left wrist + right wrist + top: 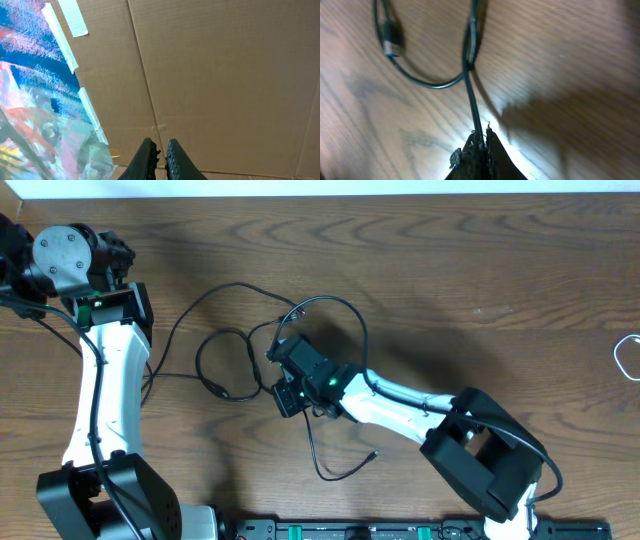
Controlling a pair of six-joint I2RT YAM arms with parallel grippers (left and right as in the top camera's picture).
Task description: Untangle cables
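Note:
Thin black cables [245,340] lie in loose loops at the middle of the wooden table, and one free end trails toward the front [345,470]. My right gripper [279,352] is down among the loops, shut on one black cable. In the right wrist view this cable [470,95] runs straight out from between the gripper's [482,132] closed tips and crosses another strand that ends in a plug [392,44]. A white cable [628,356] lies apart at the right edge. My left gripper [161,150] is raised at the far left, shut on nothing, facing a cardboard wall.
The left arm [100,380] stands along the table's left side and the right arm's base [490,460] at the front right. A black strip of equipment [400,530] runs along the front edge. The left wrist sees a cardboard wall [225,75] and a painted sheet [35,80].

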